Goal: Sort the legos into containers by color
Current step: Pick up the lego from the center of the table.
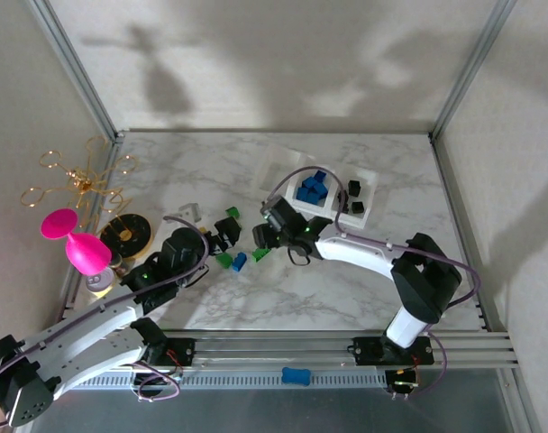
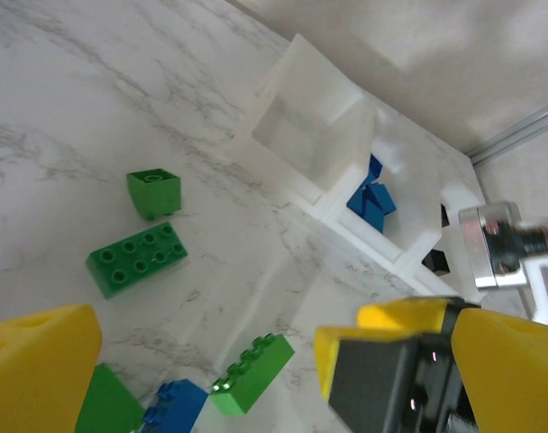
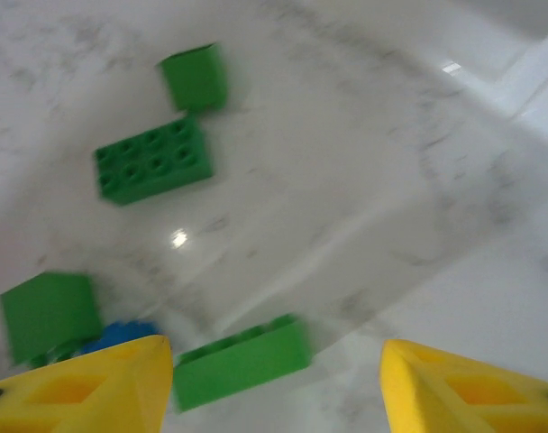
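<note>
We see the containers [image 2: 337,95], three white bins joined in a row, toward the far right of the counter [image 1: 364,289]. The middle bin holds blue legos [image 1: 312,189] and the right bin holds black legos [image 1: 354,198]. The loose legos lie near the counter's middle, just left of the bins, where both arms meet. The left end effector [image 1: 227,236] hovers over them with its jaws spread wide, gripping nothing. From its wrist camera we make out a small green cube [image 2: 154,192] and a green eight-stud brick [image 2: 136,259] just beside it. A long green brick [image 2: 251,372] and a blue brick [image 2: 175,406] lie nearer the camera. The right end effector [image 3: 278,388] is low over the same cluster, jaws parted and gripping nothing. The long green brick lies flat on the counter below its yellow fingers [image 3: 85,388], clear of both. A further green brick [image 3: 49,311] sits beside the blue one.
</note>
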{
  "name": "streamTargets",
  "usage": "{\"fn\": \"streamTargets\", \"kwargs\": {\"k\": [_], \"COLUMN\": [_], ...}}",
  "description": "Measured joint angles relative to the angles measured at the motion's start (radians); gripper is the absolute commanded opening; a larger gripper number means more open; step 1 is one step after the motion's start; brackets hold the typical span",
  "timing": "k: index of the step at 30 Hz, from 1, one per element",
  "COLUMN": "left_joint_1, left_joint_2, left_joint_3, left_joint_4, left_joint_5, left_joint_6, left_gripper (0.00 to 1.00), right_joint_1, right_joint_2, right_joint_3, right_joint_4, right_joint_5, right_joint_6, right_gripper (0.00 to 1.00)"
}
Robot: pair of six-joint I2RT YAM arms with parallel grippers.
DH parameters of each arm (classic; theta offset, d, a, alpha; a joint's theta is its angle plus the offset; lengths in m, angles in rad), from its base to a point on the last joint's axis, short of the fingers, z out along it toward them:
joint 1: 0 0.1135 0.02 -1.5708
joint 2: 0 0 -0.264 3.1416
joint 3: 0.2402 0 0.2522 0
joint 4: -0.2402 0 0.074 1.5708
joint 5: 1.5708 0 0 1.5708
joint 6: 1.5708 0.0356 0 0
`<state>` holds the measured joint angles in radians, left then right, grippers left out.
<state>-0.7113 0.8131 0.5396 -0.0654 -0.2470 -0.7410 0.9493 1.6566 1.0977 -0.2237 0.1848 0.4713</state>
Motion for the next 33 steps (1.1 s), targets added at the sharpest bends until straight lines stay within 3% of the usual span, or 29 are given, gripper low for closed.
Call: {"fn": "streamTargets", "kwargs": {"k": [11,21,33], "left_joint_1": [0.003,0.008,0.015], "left_joint_2": [-0.149,-0.221,-0.223], "left_joint_3": [-0.033,-0.045,-0.045], "left_joint_4": [-0.148,-0.230,-0.246], "left_joint_5": [-0.069,-0.121,-0.144], "left_joint_6": [-0.043,-0.076,-0.084], "left_gripper": [1.00,1.00,1.00], "right_joint_1": [0.177,0.183,0.183], "right_joint_2": [0.114,0.247,0.314], "right_joint_3": [0.018,0.126,0.193], "right_joint_4": [0.019,0.025,-0.011], "right_joint_5": [-0.032,-0.047,0.035], "right_joint_6": [0.214,0.251,0.251], "right_gripper": [0.60,0.60,0.55]}}
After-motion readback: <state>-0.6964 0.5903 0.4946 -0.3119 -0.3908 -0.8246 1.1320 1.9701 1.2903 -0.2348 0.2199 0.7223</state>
